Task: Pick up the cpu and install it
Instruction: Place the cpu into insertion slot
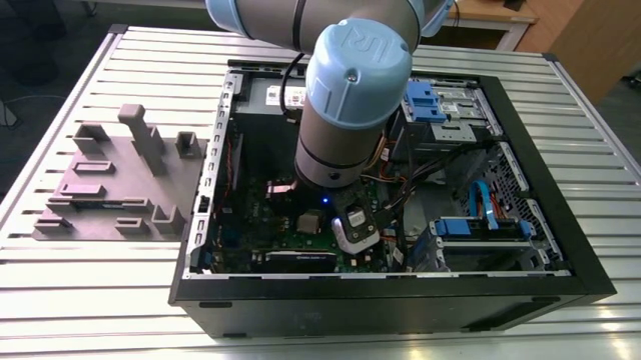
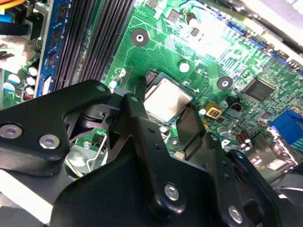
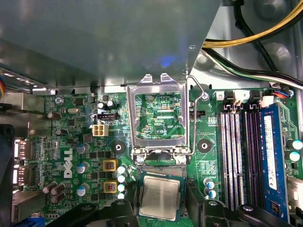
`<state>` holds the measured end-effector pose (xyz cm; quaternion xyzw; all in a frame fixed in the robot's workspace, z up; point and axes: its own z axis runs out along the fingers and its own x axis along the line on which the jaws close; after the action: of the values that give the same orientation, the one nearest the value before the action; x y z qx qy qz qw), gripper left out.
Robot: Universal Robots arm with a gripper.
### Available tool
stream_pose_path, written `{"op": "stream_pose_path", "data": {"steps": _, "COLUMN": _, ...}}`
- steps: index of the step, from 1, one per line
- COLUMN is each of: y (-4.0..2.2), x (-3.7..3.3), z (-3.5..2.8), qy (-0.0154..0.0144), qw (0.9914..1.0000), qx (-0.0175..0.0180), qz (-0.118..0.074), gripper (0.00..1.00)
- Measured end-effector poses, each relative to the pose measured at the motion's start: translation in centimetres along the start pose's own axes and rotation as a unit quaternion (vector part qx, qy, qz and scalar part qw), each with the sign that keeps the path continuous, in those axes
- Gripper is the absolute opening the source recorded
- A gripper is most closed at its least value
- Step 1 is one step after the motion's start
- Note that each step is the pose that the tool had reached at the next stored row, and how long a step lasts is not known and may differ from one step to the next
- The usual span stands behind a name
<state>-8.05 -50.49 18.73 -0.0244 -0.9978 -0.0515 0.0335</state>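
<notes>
The gripper (image 2: 165,111) straddles the cpu (image 2: 166,98), one black finger (image 2: 137,118) at each side; whether they clamp it cannot be told. The chip lies over the motherboard (image 3: 71,142) socket, beside the open retention frame (image 3: 159,116), apparently positioned for seating.

The cpu (image 3: 160,198) has a silver-grey top with a thin dark teal-green edge, sitting against a bright green motherboard (image 3: 71,137) traced with paler lines (two small yellow squares dot it too). The gripper (image 2: 163,125) is matte black. Outside, the arm (image 1: 346,97) is pale blue and grey, the fixture (image 1: 120,180) dull grey, the table (image 1: 80,300) ribbed silver.
</notes>
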Motion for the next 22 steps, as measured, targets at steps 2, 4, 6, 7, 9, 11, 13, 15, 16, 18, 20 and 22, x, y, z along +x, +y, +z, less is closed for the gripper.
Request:
{"op": "stream_pose_path", "data": {"steps": 2, "y": 0.00, "x": -0.02, "z": -0.01, "qy": -0.0001, "qw": 1.00000, "qx": 0.0002, "qz": 0.000, "gripper": 0.51}}
{"op": "stream_pose_path", "data": {"steps": 4, "y": 0.00, "x": -0.01, "z": -0.01, "qy": 0.0001, "qw": 1.00000, "qx": 0.0002, "qz": 0.000, "gripper": 0.47}}
{"op": "stream_pose_path", "data": {"steps": 6, "y": 0.00, "x": 0.00, "z": -0.01, "qy": 0.0001, "qw": 1.00000, "qx": 0.0002, "qz": -0.001, "gripper": 0.47}}
{"op": "stream_pose_path", "data": {"steps": 7, "y": 0.00, "x": 0.00, "z": 0.00, "qy": 0.0002, "qw": 1.00000, "qx": 0.0002, "qz": -0.002, "gripper": 0.47}}
{"op": "stream_pose_path", "data": {"steps": 9, "y": 0.00, "x": 0.01, "z": -0.02, "qy": 0.0005, "qw": 0.99999, "qx": 0.0003, "qz": -0.005, "gripper": 0.47}}
{"op": "stream_pose_path", "data": {"steps": 11, "y": 0.02, "x": 0.01, "z": -0.13, "qy": 0.0005, "qw": 0.99999, "qx": 0.0000, "qz": -0.005, "gripper": 0.47}}
{"op": "stream_pose_path", "data": {"steps": 13, "y": 0.04, "x": 0.02, "z": -0.26, "qy": 0.0006, "qw": 0.99999, "qx": 0.0000, "qz": -0.005, "gripper": 0.47}}
{"op": "stream_pose_path", "data": {"steps": 15, "y": 0.04, "x": 0.03, "z": -0.35, "qy": 0.0007, "qw": 0.99999, "qx": 0.0003, "qz": -0.005, "gripper": 0.47}}
{"op": "stream_pose_path", "data": {"steps": 16, "y": 0.04, "x": 0.02, "z": -0.35, "qy": 0.0007, "qw": 0.99998, "qx": 0.0003, "qz": -0.005, "gripper": 0.47}}
{"op": "stream_pose_path", "data": {"steps": 18, "y": 0.04, "x": 0.02, "z": -0.36, "qy": 0.0009, "qw": 0.99998, "qx": -0.0003, "qz": -0.006, "gripper": 0.47}}
{"op": "stream_pose_path", "data": {"steps": 20, "y": 0.04, "x": -0.01, "z": -0.36, "qy": 0.0011, "qw": 0.99997, "qx": -0.0008, "qz": -0.007, "gripper": 0.47}}
{"op": "stream_pose_path", "data": {"steps": 22, "y": 0.04, "x": -0.03, "z": -0.36, "qy": 0.0013, "qw": 0.99996, "qx": -0.0009, "qz": -0.009, "gripper": 0.47}}
